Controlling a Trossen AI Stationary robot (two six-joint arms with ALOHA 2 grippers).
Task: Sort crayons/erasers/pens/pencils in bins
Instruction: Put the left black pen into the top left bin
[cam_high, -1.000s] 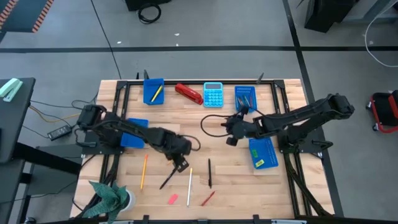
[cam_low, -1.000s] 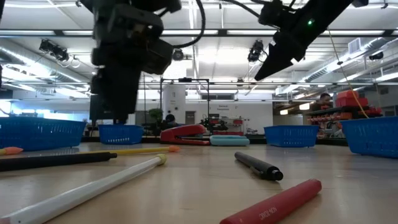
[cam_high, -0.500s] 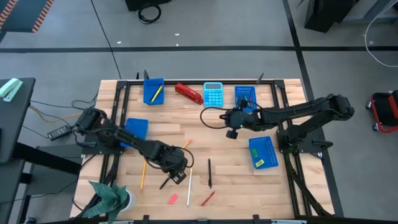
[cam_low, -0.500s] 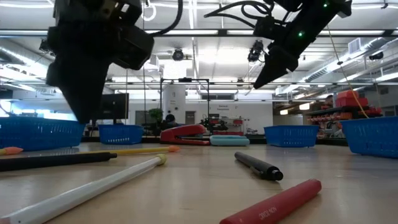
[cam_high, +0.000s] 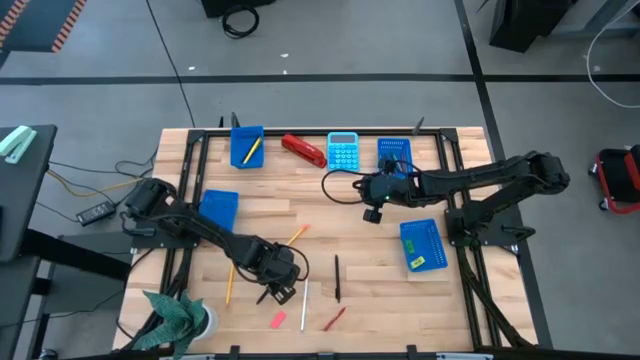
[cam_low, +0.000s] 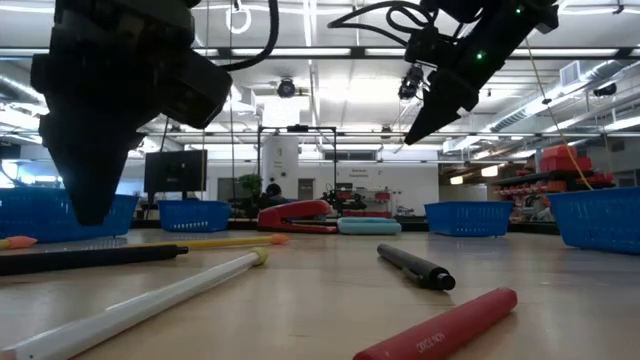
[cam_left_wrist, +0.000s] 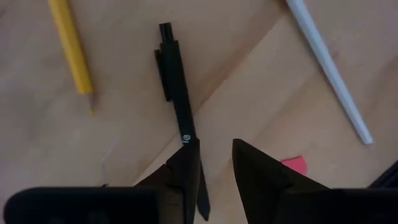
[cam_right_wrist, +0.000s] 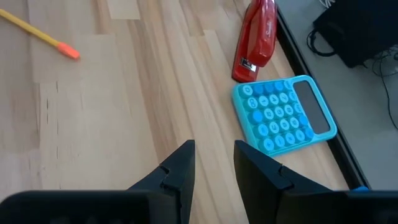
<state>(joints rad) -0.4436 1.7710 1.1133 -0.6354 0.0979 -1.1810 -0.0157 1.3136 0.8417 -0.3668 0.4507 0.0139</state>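
- The black pen (cam_left_wrist: 177, 87) lies flat near the tabletop's front edge, between a yellow pencil (cam_left_wrist: 71, 53) and a white pencil (cam_left_wrist: 329, 68).
- My left gripper (cam_left_wrist: 214, 171) hangs just over the pen's end, fingers a little apart, holding nothing.
- My right gripper (cam_right_wrist: 211, 165) hangs near the calculator (cam_right_wrist: 283, 115), a little open, empty.

Left arm stretched low toward desk's near side, left pincer (cam_high: 281, 291) pointing down, fingers slightly parted, nothing between. Right arm reaches across far half, right pincer (cam_high: 371, 214) raised, fingers narrowly apart, empty.
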